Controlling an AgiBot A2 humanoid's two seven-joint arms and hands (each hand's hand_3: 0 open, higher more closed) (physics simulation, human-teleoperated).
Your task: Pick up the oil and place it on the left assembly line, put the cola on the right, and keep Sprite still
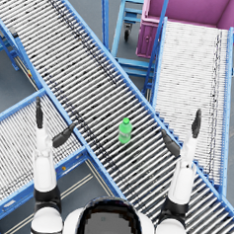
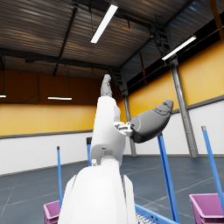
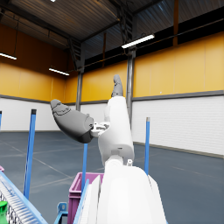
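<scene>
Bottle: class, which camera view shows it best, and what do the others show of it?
The head view: the bottle stands whole and upright on the middle conveyor. The left wrist view shows none of it. The right wrist view shows only a green sliver at its edge, possibly the bottle.

The head camera looks steeply down from well above on the slanting roller conveyor (image 1: 92,72). Each wrist camera sits close behind its own hand, the left hand (image 2: 118,127) and the right hand (image 3: 103,127), and faces up and outward at the hall's yellow wall (image 2: 43,118) and ceiling (image 2: 52,30). Both hands also show at mid-height in the head view; that is the shared part.
</scene>
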